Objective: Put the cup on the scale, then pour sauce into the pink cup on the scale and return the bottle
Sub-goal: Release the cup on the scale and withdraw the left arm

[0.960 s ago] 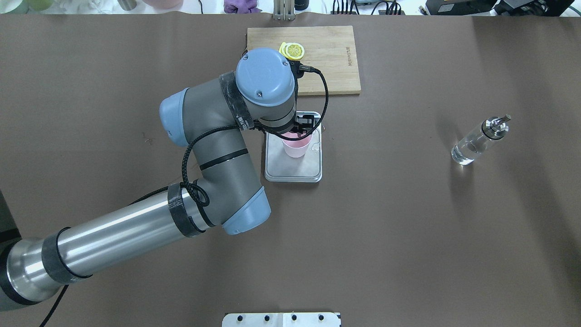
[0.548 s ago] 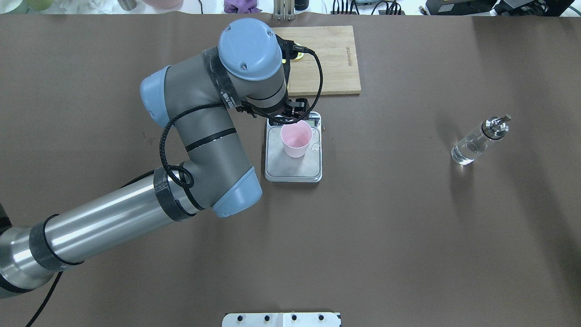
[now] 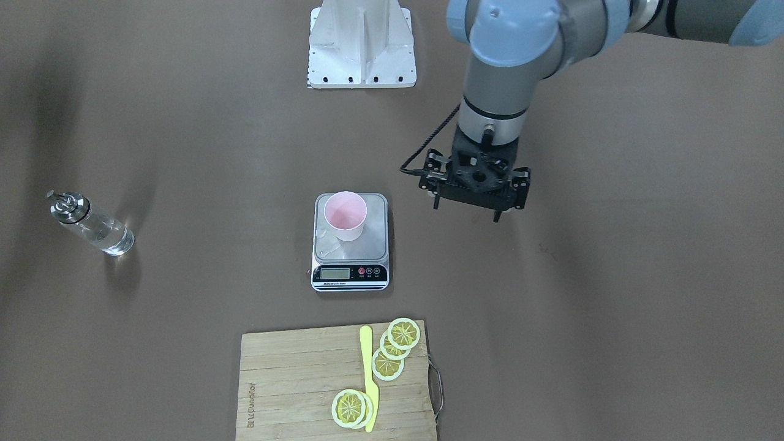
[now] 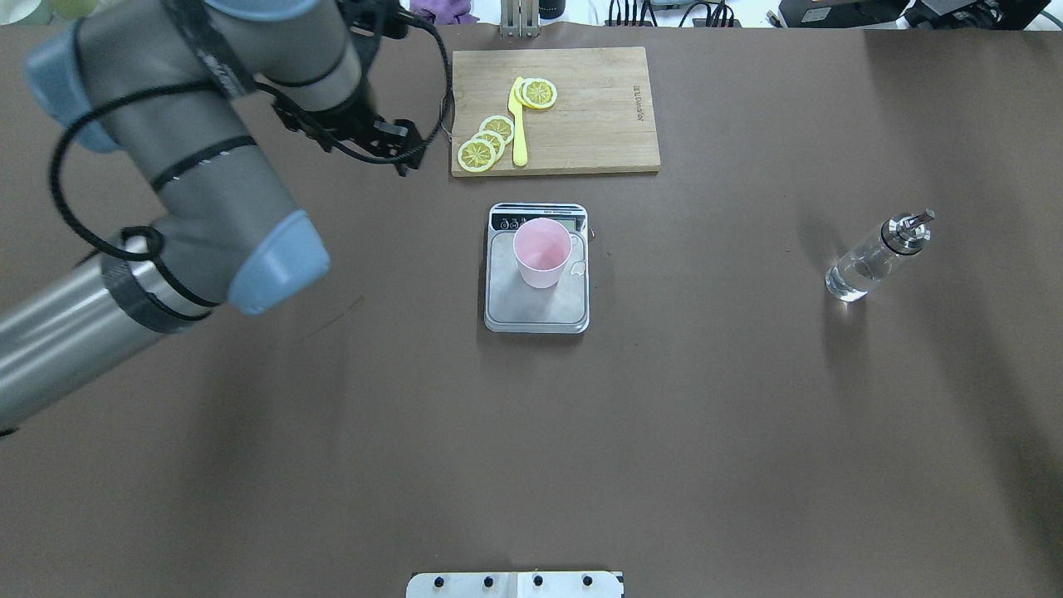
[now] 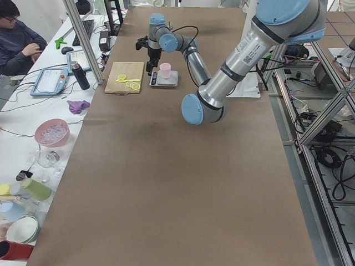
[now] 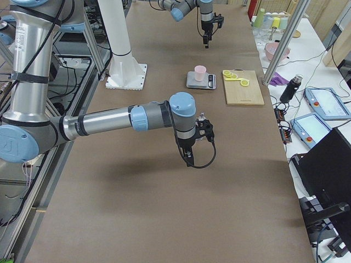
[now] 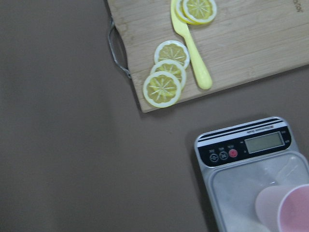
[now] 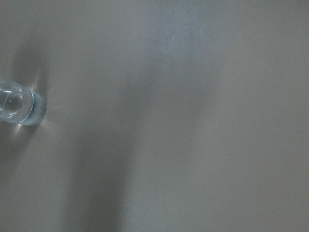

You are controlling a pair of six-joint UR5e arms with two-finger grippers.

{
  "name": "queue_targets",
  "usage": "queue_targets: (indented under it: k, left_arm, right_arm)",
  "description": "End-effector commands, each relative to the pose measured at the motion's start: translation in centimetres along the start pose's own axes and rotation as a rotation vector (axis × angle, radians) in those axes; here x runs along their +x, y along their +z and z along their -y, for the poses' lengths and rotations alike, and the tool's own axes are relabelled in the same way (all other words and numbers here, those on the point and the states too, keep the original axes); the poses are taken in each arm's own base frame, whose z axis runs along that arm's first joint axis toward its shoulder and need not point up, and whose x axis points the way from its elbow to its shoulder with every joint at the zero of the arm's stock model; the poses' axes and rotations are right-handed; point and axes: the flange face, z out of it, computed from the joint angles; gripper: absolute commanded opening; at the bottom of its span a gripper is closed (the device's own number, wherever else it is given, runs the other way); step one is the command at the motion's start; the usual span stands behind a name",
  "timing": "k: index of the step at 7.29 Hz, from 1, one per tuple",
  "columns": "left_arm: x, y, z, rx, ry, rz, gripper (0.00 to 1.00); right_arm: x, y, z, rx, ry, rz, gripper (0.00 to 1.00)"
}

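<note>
While the front view looks down, cup (image 3: pixel 346 215) stands upright on scale (image 3: pixel 375 242) plate; left claw (image 3: pixel 465 212) apart, empty, beside scale, not touching | overhead: bottle (image 4: pixel 872 259) with sauce (image 4: pixel 854 272) stands on worktop (image 4: pixel 664 432), well apart from scale | right-side view: right claw (image 6: pixel 189 158) near bottle, apart or together cannot tell

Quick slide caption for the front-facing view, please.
Pink cup stands on the scale; left tool hangs open beside it; bottle stands apart, untouched.
</note>
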Motion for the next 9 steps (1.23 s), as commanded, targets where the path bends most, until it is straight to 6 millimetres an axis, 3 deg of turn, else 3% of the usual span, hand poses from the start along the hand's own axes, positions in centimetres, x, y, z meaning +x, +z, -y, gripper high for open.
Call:
queue_targets:
  k: [1,3,5,6,7,9]
  left_arm:
    - [-13.1,-0.6,-1.0,-0.022,0.165,0.083,0.98]
    - [-26.1,-1.3,-2.7,-0.087,0.154,0.084,0.98]
    - [-41.8,-0.4,-5.8,-0.153,-0.06,0.058,0.98]
    - [-46.5,-0.7,-8.3,-0.167,-0.076,0.049,0.98]
    - [-51.5,-2.3,-10.9,-0.161,-0.061,0.014,0.98]
    - [-58.2,-2.3,-16.1,-0.168,-0.04,-0.053,0.98]
  right_arm:
    - [-0.4,-0.4,-0.1,0.049,-0.047,-0.001,1.0]
    - [-1.1,-0.2,-0.7,0.045,-0.044,0.07,1.0]
    - [-1.7,-0.1,-1.3,0.079,-0.082,0.109,0.99]
    - [-2.0,0.0,-1.4,0.088,-0.095,0.112,0.99]
    - [-2.5,0.4,-1.8,0.096,-0.122,0.122,0.99]
    - [-3.7,0.5,-2.0,0.154,-0.209,0.131,0.99]
